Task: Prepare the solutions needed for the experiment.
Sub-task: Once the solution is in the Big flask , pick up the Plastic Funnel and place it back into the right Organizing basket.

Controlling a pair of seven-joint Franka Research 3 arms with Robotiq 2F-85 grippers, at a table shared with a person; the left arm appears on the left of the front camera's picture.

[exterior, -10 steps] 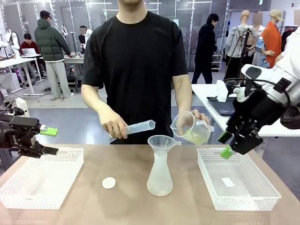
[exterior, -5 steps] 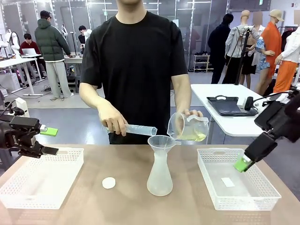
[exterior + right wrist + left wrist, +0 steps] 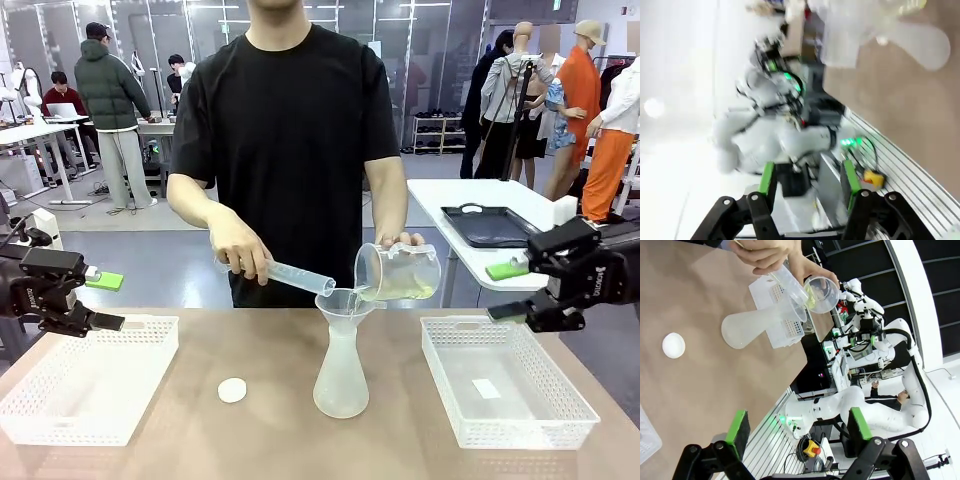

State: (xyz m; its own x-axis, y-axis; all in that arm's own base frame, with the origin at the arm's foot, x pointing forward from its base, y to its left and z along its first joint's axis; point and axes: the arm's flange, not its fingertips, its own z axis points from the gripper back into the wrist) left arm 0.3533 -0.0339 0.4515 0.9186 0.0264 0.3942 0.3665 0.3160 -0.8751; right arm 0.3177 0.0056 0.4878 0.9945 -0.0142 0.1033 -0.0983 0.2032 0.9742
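Frame centre is blocked by the frosted conical flask with funnel [image 3: 341, 385] and the person's hands [image 3: 240, 258] above it. Brown tabletop [image 3: 270, 440] at lower centre lies open, save a seemingly flat small white round cap [image 3: 232, 390].

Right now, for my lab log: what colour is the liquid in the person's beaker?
Pale yellow-green and see-through; the liquid shows best in the front view.

Matte black and blocky in both the left gripper [image 3: 107, 301] and the right gripper [image 3: 504, 291], with bright green pads [image 3: 104, 281] on the fingers, small white lettering [image 3: 30, 297] on the bodies, round screws [image 3: 875, 441] at the finger pivots; on the person [image 3: 385, 215], a plain black short-sleeved T-shirt [image 3: 290, 140].
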